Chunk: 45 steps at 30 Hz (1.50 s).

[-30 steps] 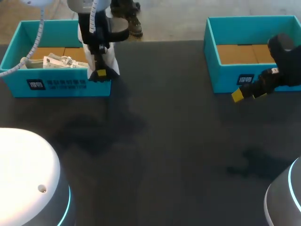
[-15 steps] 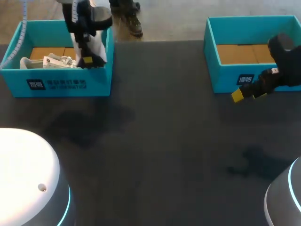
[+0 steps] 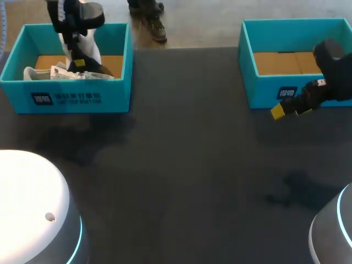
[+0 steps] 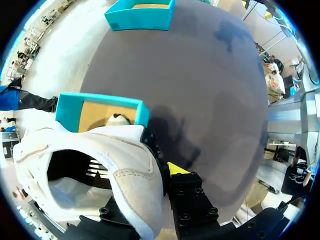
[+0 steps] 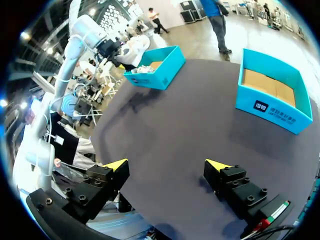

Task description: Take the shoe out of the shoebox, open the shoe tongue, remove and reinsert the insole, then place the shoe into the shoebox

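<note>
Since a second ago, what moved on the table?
The left gripper, holding the white shoe, swung left and farther back, from outside the left shoebox's corner to above its inside. The right gripper and right shoebox stayed put.

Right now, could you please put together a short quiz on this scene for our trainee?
1. True or false: the right hand is open and empty.
2. Fill in: the right shoebox holds ___ shoes.
3. Where is the white shoe gripped by the left hand?
A. above the left shoebox
B. inside the right shoebox
C. beside the right hand

Key: 1 true; 2 no; 3 A.
</note>
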Each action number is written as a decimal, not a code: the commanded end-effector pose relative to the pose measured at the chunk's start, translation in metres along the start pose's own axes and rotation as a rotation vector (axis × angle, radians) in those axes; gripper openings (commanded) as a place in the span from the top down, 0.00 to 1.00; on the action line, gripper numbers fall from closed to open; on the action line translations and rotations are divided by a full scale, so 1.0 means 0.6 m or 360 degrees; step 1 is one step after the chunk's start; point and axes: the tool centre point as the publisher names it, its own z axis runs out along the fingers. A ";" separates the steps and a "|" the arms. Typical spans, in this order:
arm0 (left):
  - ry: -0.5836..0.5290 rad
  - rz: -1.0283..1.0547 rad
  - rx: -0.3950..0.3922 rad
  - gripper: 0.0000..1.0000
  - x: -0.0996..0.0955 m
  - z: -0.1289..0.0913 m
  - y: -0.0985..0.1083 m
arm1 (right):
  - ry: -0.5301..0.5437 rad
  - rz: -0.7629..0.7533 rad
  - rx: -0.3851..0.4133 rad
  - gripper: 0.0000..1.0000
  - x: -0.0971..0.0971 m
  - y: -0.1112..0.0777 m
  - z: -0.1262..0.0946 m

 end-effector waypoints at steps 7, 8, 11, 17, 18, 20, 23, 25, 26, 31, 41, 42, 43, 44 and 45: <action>0.0008 -0.0058 0.0024 1.00 -0.056 0.002 0.052 | 0.0000 0.0001 0.0007 0.00 -0.001 0.004 0.002; 0.0011 -0.0068 0.0023 1.00 -0.063 0.002 0.058 | 0.0000 0.0001 0.0007 0.00 -0.001 0.004 0.002; 0.0033 -0.0085 0.0025 1.00 -0.088 0.005 0.073 | 0.0000 0.0001 0.0007 0.00 -0.001 0.004 0.002; 0.0053 -0.0125 0.0010 1.00 -0.112 0.001 0.096 | 0.0000 0.0001 0.0007 0.00 -0.001 0.004 0.002; 0.0064 -0.0156 0.0019 1.00 -0.116 0.000 0.097 | 0.0000 0.0001 0.0007 0.00 -0.001 0.004 0.002; 0.0064 -0.0156 0.0019 1.00 -0.116 0.000 0.097 | 0.0000 0.0001 0.0007 0.00 -0.001 0.004 0.002; 0.0064 -0.0156 0.0019 1.00 -0.116 0.000 0.097 | 0.0000 0.0001 0.0007 0.00 -0.001 0.004 0.002; 0.0064 -0.0156 0.0019 1.00 -0.116 0.000 0.097 | 0.0000 0.0001 0.0007 0.00 -0.001 0.004 0.002; 0.0064 -0.0156 0.0019 1.00 -0.116 0.000 0.097 | 0.0000 0.0001 0.0007 0.00 -0.001 0.004 0.002; 0.0064 -0.0156 0.0019 1.00 -0.116 0.000 0.097 | 0.0000 0.0001 0.0007 0.00 -0.001 0.004 0.002; 0.0064 -0.0156 0.0019 1.00 -0.116 0.000 0.097 | 0.0000 0.0001 0.0007 0.00 -0.001 0.004 0.002; 0.0064 -0.0156 0.0019 1.00 -0.116 0.000 0.097 | 0.0000 0.0001 0.0007 0.00 -0.001 0.004 0.002; 0.0064 -0.0156 0.0019 1.00 -0.116 0.000 0.097 | 0.0000 0.0001 0.0007 0.00 -0.001 0.004 0.002; 0.0076 -0.0127 0.0028 1.00 -0.116 -0.003 0.102 | 0.0000 0.0001 0.0007 0.00 -0.001 0.004 0.002; 0.0067 -0.0138 0.0031 1.00 -0.117 -0.004 0.107 | 0.0000 0.0001 0.0007 0.00 -0.001 0.004 0.002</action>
